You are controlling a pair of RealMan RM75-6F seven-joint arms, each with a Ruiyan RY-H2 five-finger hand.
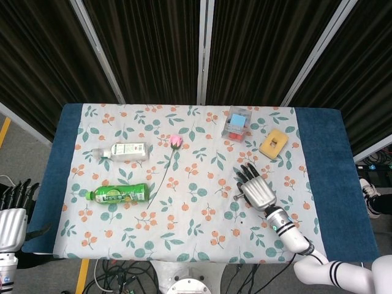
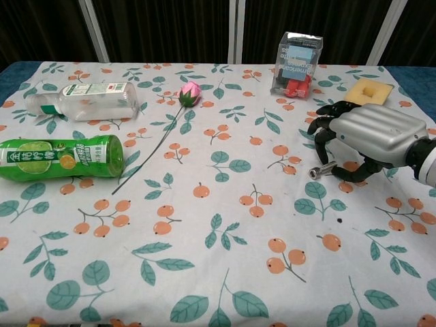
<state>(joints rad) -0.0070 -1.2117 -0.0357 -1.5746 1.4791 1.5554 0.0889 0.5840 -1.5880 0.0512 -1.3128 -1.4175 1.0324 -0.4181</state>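
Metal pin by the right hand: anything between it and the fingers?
Nothing visible. The right hand arches over the pin, fingers curled down around it on bare cloth. Whether they touch or grip it cannot be told. The clear box and yellow sponge lie behind the hand, apart from it.

Table [image 1: 334, 184] covered in blue fabric, overlaid with a floral-print cloth [image 1: 184, 220]. Black pleated curtains [image 1: 153, 49] behind, divided by grey metal posts [image 1: 205, 49]. Grey floor [image 1: 15, 153] with yellow marking; cables beneath.
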